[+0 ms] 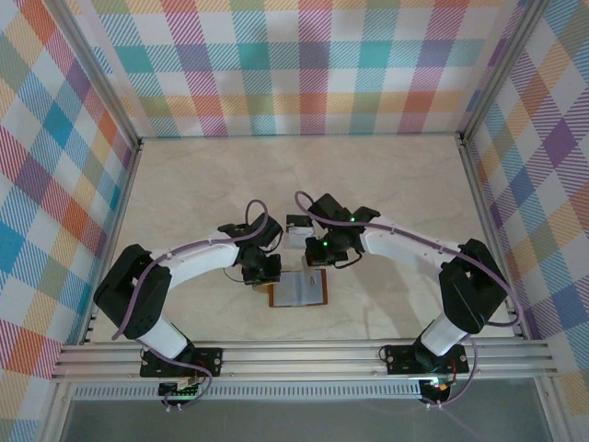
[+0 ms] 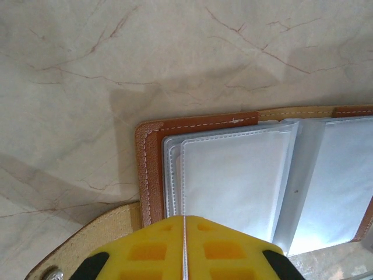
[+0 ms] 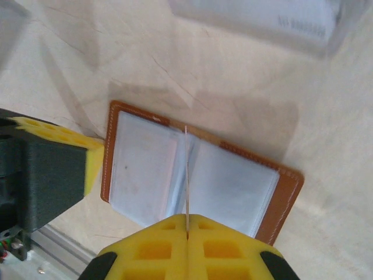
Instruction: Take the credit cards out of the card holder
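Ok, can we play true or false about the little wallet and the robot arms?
1. The card holder lies open on the table. True.
2. The card holder's border is blue. False: it is brown, with clear pockets inside.
3. The left gripper and the right gripper have their jaws wide open. False: both are shut.
4. A pale card lies on the table, apart from the card holder. True, though it looks blurry.
5. The walls are plain white. False: they are checked in many colours.
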You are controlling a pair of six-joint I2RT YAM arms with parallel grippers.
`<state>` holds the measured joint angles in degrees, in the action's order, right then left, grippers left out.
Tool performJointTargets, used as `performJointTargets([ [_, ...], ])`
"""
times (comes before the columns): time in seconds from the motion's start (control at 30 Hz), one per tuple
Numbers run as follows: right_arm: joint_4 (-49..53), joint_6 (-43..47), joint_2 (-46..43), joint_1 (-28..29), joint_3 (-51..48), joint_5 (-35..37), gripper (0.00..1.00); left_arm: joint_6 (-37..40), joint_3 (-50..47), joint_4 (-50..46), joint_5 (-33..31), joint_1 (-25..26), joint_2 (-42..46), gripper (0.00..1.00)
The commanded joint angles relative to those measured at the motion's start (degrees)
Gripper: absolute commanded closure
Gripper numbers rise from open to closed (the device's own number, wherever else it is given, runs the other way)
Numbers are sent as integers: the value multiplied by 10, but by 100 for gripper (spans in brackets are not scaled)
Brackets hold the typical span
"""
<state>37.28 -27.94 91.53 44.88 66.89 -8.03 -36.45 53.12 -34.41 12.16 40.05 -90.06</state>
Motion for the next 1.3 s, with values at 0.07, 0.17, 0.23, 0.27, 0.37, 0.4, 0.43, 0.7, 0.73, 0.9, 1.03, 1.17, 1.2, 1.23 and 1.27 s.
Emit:
performJointTargets([
  [0.07,51,223,9,-14,75,33,98,-6,-11,-16,-19,4,25,89],
  [0.17,64,357,23,-14,107,54,99,-7,-14,-18,-22,4,28,89],
  [0.23,72,442,30,-14,125,62,100,-8,-18,-17,-24,2,31,89],
  [0.27,78,484,36,-14,135,67,100,-7,-20,-18,-24,2,34,89],
  [0.37,97,588,56,-14,164,83,100,-8,-28,-16,-25,-1,39,89],
  [0.4,103,618,65,-15,177,91,100,-8,-30,-16,-25,-2,40,89],
  [0.43,108,638,71,-17,188,96,100,-8,-32,-16,-25,-4,41,89],
  [0.7,199,740,178,-31,318,98,100,-5,-47,-23,-24,-20,61,89],
  [0.73,207,743,187,-32,330,97,100,-3,-48,-25,-24,-22,63,89],
  [0.9,236,758,237,-39,385,94,100,1,-51,-27,-21,-32,68,89],
  [1.03,256,761,265,-39,414,82,100,3,-54,-27,-19,-36,67,89],
  [1.17,261,762,285,-39,426,73,100,4,-53,-25,-15,-37,64,89],
  [1.2,262,762,290,-39,428,71,100,4,-52,-26,-15,-37,64,89],
  [1.23,261,762,295,-40,430,69,100,5,-52,-26,-15,-37,63,89],
  [1.27,262,761,299,-39,433,68,100,6,-52,-27,-15,-38,63,89],
])
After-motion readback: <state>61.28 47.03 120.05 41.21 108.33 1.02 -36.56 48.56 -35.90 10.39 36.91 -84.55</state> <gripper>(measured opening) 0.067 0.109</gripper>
